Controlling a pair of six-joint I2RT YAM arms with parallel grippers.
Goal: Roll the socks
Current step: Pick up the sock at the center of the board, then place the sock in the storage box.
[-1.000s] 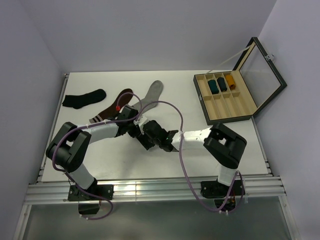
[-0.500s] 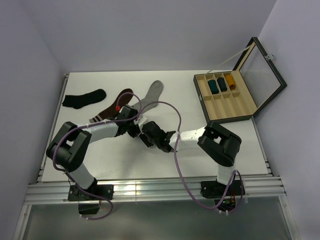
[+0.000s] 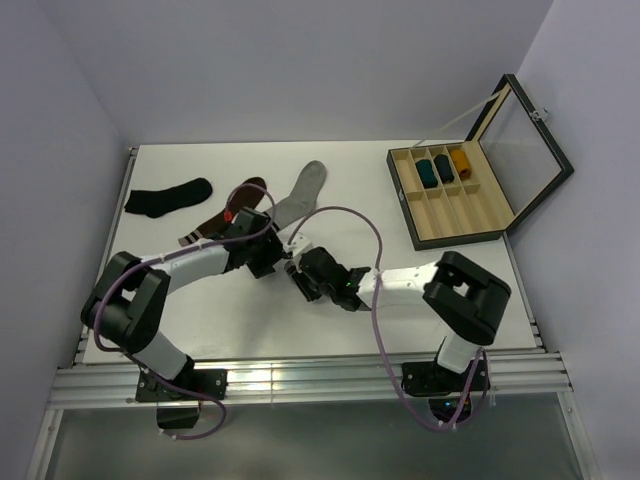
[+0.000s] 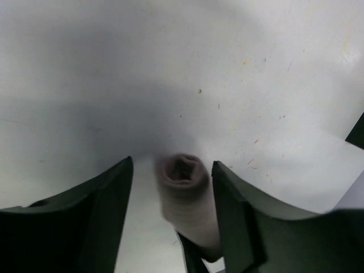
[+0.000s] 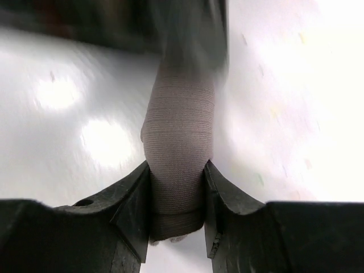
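Observation:
The dusty pink sock (image 5: 177, 131) is rolled into a tight tube. My right gripper (image 5: 176, 170) is shut on one end of it, just above the white table. The roll's open end also shows in the left wrist view (image 4: 181, 173), between the fingers of my left gripper (image 4: 172, 166). That gripper is open, with the roll against its right finger (image 4: 239, 222) and a gap on the left. In the top view, both grippers, left (image 3: 281, 262) and right (image 3: 301, 276), meet at the table's middle. The light grey sock (image 3: 303, 188) lies flat behind them.
A dark brown sock (image 3: 222, 217) and a black sock (image 3: 168, 196) lie at the back left. An open wooden box (image 3: 470, 215) with several rolled socks in its far compartments stands at the right, its lid (image 3: 525, 135) raised.
My left arm has drawn slightly back to the left. My right arm's elbow has swung out to the right while its gripper stays on the roll.

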